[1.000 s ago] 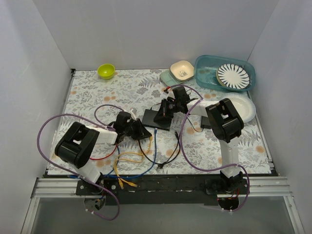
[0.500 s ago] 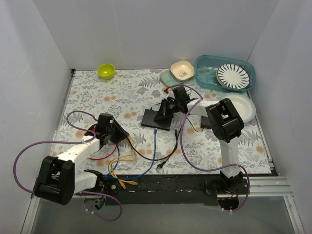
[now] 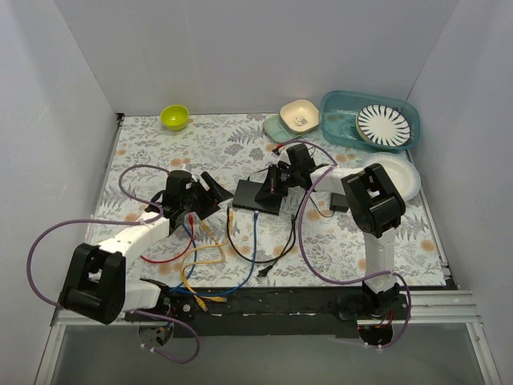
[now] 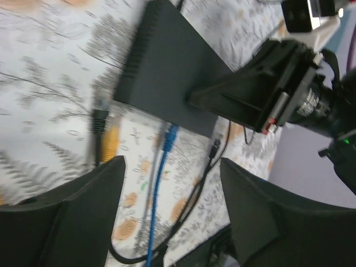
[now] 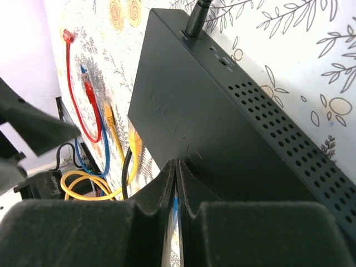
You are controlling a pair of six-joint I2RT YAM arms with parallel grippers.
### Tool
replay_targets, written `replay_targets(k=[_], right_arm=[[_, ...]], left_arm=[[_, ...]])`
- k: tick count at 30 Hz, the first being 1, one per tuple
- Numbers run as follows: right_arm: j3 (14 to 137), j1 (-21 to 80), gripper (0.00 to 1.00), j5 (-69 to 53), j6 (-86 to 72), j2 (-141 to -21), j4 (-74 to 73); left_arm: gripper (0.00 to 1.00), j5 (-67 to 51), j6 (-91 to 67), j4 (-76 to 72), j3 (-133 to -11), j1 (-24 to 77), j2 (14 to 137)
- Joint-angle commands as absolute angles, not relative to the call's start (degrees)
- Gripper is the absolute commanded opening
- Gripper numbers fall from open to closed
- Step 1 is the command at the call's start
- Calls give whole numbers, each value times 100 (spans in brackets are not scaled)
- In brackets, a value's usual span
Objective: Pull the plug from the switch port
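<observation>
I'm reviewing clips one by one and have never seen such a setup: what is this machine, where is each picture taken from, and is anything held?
It is a robot: a left arm and a right arm bolted at the near edge of a table, each ending in a two-finger gripper. The wide picture comes from a fixed camera above and behind them. The other two come from cameras on the wrists, so each shows its own fingers. In the middle lies a flat black switch. The right gripper is shut, set down on its top, gripping nothing. The left gripper is open and empty, facing the switch's edge, where a blue cable is plugged in and the ends of a yellow cable and a black cable appear to lie loose. A green bowl and a teal tub stand at the back.
</observation>
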State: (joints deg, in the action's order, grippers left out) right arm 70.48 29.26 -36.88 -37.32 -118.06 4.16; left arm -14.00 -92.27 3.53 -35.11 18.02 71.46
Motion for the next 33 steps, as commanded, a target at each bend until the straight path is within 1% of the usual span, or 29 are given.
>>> replay_targets(k=[1, 2, 4, 5, 11, 21, 28, 33], right_arm=[[6645, 2900, 12, -2848, -3349, -12032, -282], [6636, 2900, 12, -2848, -3366, -12032, -290], [6644, 2900, 12, -2848, -3384, -12041, -290], [6653, 2900, 12, -2830, -3392, -12041, -299], [6697, 2892, 12, -2786, -3366, -12076, -369], [6724, 2883, 12, -2777, -3393, -12120, -369], [6741, 2848, 12, -2786, -3358, -12120, -387], [6732, 2830, 12, -2804, -3357, -12155, -369]], left_arm=[[57, -2258, -9220, -571, -3823, 2345, 7777], [54, -2259, -9211, -580, -3945, 2582, 8109], [51, -2180, -9211, -641, -3964, 2803, 8375], [51, -2145, -9228, -676, -3894, 2978, 8550], [51, -2031, -9316, -932, -3569, 3076, 8956], [51, -1679, -9325, -703, -4069, 3067, 9957], [45, -1284, -9308, -379, -4403, 3067, 10204], [37, -1178, -9123, -220, -4395, 3015, 10169]])
